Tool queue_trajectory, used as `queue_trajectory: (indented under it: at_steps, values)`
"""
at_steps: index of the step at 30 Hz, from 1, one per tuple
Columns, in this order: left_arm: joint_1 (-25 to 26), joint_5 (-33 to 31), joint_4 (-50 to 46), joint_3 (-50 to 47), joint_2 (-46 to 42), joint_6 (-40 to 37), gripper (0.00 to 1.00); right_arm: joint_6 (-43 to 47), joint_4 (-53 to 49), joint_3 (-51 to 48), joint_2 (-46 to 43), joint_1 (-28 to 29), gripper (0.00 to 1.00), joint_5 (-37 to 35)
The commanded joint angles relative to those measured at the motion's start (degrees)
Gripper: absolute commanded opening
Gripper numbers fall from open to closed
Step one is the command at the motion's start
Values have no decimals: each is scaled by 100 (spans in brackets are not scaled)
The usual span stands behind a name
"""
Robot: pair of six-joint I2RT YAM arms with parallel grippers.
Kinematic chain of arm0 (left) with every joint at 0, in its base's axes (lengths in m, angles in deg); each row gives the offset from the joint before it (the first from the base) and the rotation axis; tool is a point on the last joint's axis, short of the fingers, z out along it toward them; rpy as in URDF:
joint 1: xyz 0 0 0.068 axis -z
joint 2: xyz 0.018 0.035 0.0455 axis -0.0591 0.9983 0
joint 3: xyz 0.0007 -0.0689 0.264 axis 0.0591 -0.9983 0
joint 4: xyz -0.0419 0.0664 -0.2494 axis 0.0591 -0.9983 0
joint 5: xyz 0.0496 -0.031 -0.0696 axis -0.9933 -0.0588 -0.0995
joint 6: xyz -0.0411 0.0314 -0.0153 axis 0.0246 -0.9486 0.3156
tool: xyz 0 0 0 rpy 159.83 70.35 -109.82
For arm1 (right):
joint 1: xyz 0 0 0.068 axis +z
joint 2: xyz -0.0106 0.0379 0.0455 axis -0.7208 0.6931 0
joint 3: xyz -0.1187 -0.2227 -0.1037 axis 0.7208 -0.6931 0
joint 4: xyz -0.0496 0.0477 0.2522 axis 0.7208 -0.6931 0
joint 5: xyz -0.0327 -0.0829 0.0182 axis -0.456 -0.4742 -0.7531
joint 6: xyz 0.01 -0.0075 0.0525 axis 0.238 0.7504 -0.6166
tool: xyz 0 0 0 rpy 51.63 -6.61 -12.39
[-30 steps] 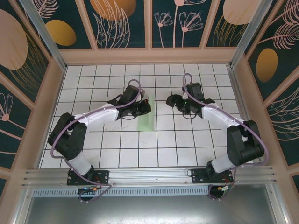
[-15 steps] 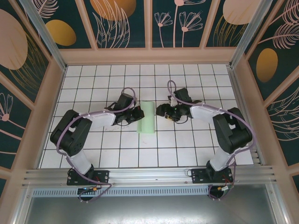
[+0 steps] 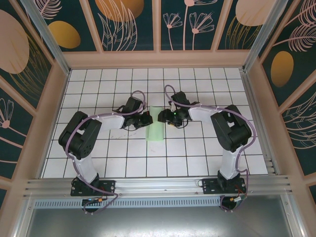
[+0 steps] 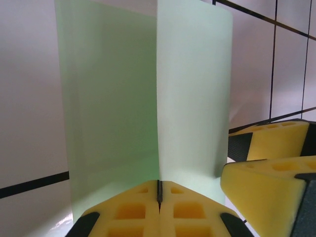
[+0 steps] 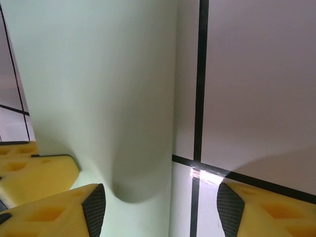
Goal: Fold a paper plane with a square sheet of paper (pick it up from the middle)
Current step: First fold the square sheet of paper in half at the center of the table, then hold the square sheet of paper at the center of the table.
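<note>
The square sheet of paper lies mid-table as a narrow, pale mint-green folded strip, not a dart-shaped plane. My left gripper is at its left edge. In the left wrist view, that gripper is shut on the paper at the free edge of its folded-over flap, which stretches ahead. My right gripper is at the strip's right edge. In the right wrist view it stands open, its left finger over the paper and the other over bare tile. The right gripper's fingers are close beside my left jaws.
The white grid-tiled table is walled by wooden panels at the back and sides. A metal rail runs along the near edge by the arm bases. The left gripper's yellow fingers show at the right wrist view's left edge.
The right gripper has moved left across the table up to the strip's right edge. The left gripper has lowered and settled at the strip's left edge.
</note>
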State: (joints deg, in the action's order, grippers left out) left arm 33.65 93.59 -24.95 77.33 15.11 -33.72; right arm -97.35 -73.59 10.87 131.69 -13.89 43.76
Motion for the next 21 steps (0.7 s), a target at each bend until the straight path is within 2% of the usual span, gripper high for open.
queue_trajectory:
  at_steps: [1,5,10,17,21]
  values:
    - [-38,55,-109,94,17,-118,7,-137,-216,129,350,213,63,-384]
    - [-48,-51,-245,118,-107,-69,17,-179,-490,143,496,282,58,-872]
    - [-112,-614,-426,118,-577,154,36,-133,-726,147,819,362,53,-1245]
    - [-221,-1546,-538,3,-992,461,46,-68,-705,117,1148,398,53,-1341]
    - [-284,-1801,-518,-98,-1093,608,48,1,-785,186,1311,467,54,-1436]
